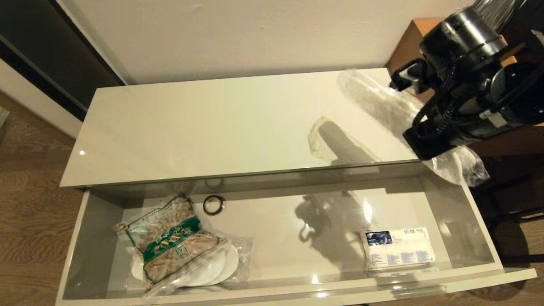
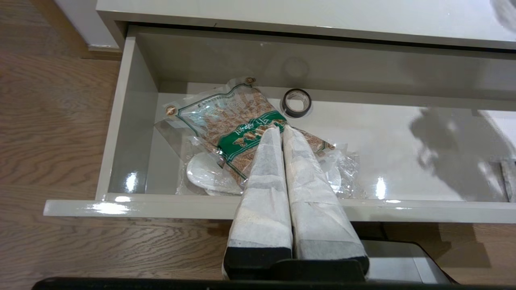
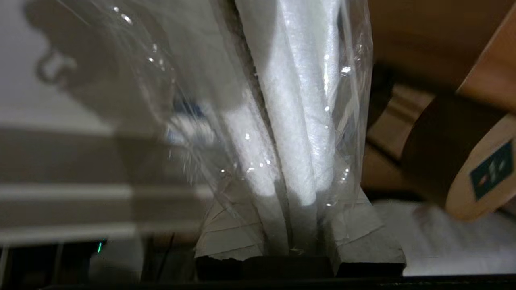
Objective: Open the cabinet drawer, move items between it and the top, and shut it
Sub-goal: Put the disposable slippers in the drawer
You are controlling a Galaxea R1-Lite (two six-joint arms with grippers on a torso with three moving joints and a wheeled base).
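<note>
Top: glossy cream surface, bare on its left part.
Drawer: pulled open below the top.
Right gripper: at the top's right end, clenched on wrapped slippers.
Left gripper: fingers pressed together, grasping nothing, above the drawer's front.
Bag: green label, writing unreadable, drawer's left.
Packet: drawer's right; blue label, digits look like "10 05 115".
Ring: near the bag.
</note>
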